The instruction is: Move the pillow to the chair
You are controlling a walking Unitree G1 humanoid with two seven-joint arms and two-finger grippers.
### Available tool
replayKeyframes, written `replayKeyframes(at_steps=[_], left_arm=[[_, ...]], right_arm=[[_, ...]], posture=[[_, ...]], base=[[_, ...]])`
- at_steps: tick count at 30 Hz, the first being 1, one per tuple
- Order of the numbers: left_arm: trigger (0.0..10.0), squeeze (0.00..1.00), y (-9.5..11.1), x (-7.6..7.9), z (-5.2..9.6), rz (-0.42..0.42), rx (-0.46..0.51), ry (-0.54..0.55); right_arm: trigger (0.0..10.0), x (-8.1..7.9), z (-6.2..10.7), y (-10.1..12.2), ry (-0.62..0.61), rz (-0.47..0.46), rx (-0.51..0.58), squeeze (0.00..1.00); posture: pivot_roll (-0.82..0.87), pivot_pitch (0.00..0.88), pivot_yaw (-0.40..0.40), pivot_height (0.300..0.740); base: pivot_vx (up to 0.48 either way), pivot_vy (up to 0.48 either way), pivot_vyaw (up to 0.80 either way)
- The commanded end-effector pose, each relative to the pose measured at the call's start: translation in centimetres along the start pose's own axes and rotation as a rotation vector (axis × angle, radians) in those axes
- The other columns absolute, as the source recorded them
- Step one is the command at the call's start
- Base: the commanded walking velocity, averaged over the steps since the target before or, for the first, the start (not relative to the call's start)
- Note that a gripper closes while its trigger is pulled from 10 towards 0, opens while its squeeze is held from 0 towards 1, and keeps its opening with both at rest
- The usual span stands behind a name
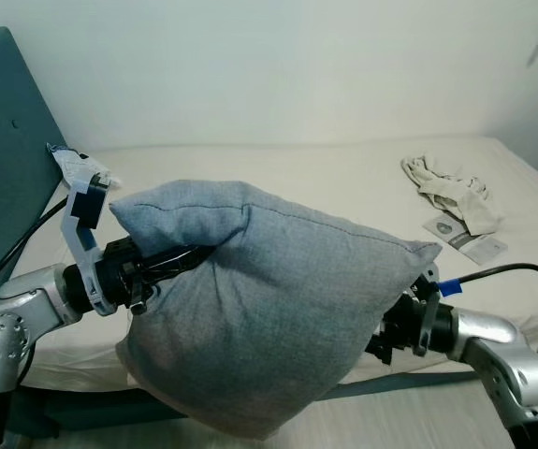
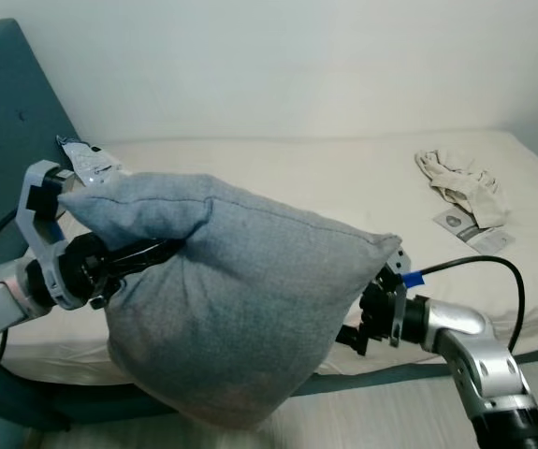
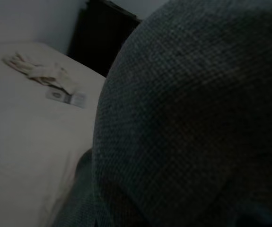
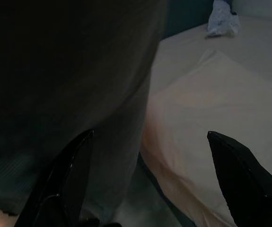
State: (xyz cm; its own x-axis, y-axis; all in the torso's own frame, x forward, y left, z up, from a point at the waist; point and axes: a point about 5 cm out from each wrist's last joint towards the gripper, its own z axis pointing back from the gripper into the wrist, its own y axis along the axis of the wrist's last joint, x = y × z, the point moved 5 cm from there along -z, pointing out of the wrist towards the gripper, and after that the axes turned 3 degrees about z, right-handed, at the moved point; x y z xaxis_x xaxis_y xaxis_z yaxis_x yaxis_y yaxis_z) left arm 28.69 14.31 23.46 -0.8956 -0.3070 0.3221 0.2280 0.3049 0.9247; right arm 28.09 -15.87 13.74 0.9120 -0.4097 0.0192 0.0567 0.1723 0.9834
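Hanging in the air between both arms, the grey pillow point(image 1: 269, 309) is off the bed point(image 1: 325, 178) and sits at the centre of the head views, its bulk sagging toward six o'clock below the mattress edge. The left gripper point(image 1: 180, 260) meets it at about nine o'clock: black fingers press into a deep fold of the fabric, so the pincer looks clamped on the pillow, though the tips are buried in the cloth. The right gripper point(image 2: 373, 313) is at about four o'clock, tucked against the pillow's lower corner. In the right wrist view its two fingers point(image 4: 65, 179) stand well apart, one against the cloth and the other out over the sheet, so this pincer is spread and pushing on the pillow from the side, not pinching it.

Judging progress: the pickup seems done, since the pillow is lifted and carried by the two arms together. What is left is the larger part, namely turning away from the bed, finding the chair, and setting the pillow down on it. No chair can be made out in these pictures; the teal headboard point(image 1: 7, 150) at ten o'clock belongs to the bed.

Crumpled pale cloth point(image 1: 451, 192) and a small packet point(image 1: 465, 238) lie on the mattress at two o'clock, well apart from the pillow.
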Motion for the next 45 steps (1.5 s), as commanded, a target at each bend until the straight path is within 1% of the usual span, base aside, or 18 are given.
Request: replayKeyframes(at_steps=[1,3,4,5,6,7,11,12,15,16,23,28,30,31,32,34,38,45], left_arm=[[10.0,0.00,1.5,-0.2,0.0,-0.061,0.058,0.013],[10.0,0.00,1.6,-0.3,0.0,-0.063,0.063,0.021],[10.0,0.00,1.8,-0.7,0.2,-0.064,0.070,0.035],[10.0,0.00,1.8,-0.7,0.2,-0.064,0.070,0.035],[10.0,0.00,2.1,-0.9,0.3,-0.062,0.080,0.041],[10.0,0.00,2.1,-0.9,0.3,-0.062,0.082,0.041],[10.0,0.00,2.2,-0.8,0.2,-0.056,0.085,0.030],[10.0,0.00,2.1,-0.5,-0.1,-0.049,0.087,0.009],[10.0,0.00,2.0,-0.3,-0.3,-0.043,0.089,-0.007],[10.0,0.00,1.9,0.0,-0.5,-0.034,0.087,-0.026],[10.0,0.00,1.3,0.3,-0.6,-0.027,0.069,-0.036],[10.0,0.00,1.6,0.3,0.4,-0.020,0.066,-0.037],[10.0,0.00,1.4,0.1,1.0,-0.021,0.034,-0.028],[10.0,0.00,1.4,0.1,1.0,-0.021,0.034,-0.028],[10.0,0.00,1.3,-0.1,1.2,-0.019,0.028,-0.013],[10.0,0.00,1.3,-0.2,1.3,-0.018,0.029,-0.007],[10.0,0.00,1.2,-0.5,1.7,-0.013,0.034,0.008],[10.0,0.00,0.6,-0.2,1.5,-0.006,0.013,-0.003]], right_arm=[[10.0,-0.9,-0.2,0.2,0.037,0.011,0.004,1.00],[10.0,-1.1,0.0,0.2,0.035,0.011,0.002,1.00],[10.0,-2.0,0.6,-0.2,0.045,-0.006,-0.012,1.00],[10.0,-2.0,0.6,-0.2,0.045,-0.006,-0.012,1.00],[10.0,-2.6,0.8,-0.6,0.053,-0.014,-0.023,1.00],[10.0,-2.8,0.8,-0.6,0.056,-0.015,-0.025,1.00],[10.0,-2.7,0.7,-0.7,0.037,0.002,-0.028,1.00],[10.0,-2.0,0.4,-0.3,0.004,0.009,0.001,1.00],[10.0,-1.4,0.2,0.2,-0.031,0.030,0.020,1.00],[10.0,-0.9,0.1,0.5,-0.057,0.041,0.029,1.00],[10.0,-0.4,0.2,0.8,-0.080,0.058,0.034,1.00],[10.0,-0.2,1.1,0.9,-0.087,0.064,0.020,1.00],[10.0,0.1,1.8,1.0,-0.100,0.071,0.012,1.00],[10.0,0.1,1.8,1.0,-0.100,0.071,0.012,1.00],[10.0,0.4,2.2,1.2,-0.112,0.076,0.014,1.00],[10.0,0.6,2.4,1.4,-0.125,0.079,0.018,1.00],[10.0,0.7,3.6,1.8,-0.128,0.068,0.024,1.00],[10.0,1.7,3.8,2.1,-0.170,0.085,0.034,1.00]], posture=[[0.01,0.076,-0.002,0.740],[0.01,0.076,-0.002,0.740],[0.00,0.079,0.003,0.740],[0.00,0.079,0.003,0.740],[0.00,0.080,0.004,0.740],[0.00,0.080,0.006,0.740],[0.00,0.079,0.009,0.740],[0.00,0.080,0.010,0.740],[0.00,0.079,0.011,0.740],[0.00,0.079,0.009,0.740],[0.00,0.080,0.003,0.740],[0.00,0.080,0.004,0.740],[0.00,0.080,0.005,0.740],[0.00,0.080,0.005,0.740],[0.01,0.080,0.006,0.740],[0.01,0.080,0.007,0.740],[0.01,0.080,0.007,0.740],[0.00,0.078,0.007,0.740]], base=[[0.000,0.000,0.00],[0.000,0.000,0.00],[0.000,0.000,0.00],[0.000,0.000,0.00],[0.000,0.000,0.00],[0.000,0.000,0.00],[0.000,0.000,0.00],[0.000,0.000,0.00],[0.000,0.000,0.00],[0.000,0.000,0.00],[0.000,0.000,0.00],[0.000,0.000,0.00],[0.000,0.000,0.00],[0.000,0.000,0.00],[0.000,0.000,0.00],[0.000,0.000,0.00],[0.000,0.000,0.00],[0.000,0.000,0.00]])
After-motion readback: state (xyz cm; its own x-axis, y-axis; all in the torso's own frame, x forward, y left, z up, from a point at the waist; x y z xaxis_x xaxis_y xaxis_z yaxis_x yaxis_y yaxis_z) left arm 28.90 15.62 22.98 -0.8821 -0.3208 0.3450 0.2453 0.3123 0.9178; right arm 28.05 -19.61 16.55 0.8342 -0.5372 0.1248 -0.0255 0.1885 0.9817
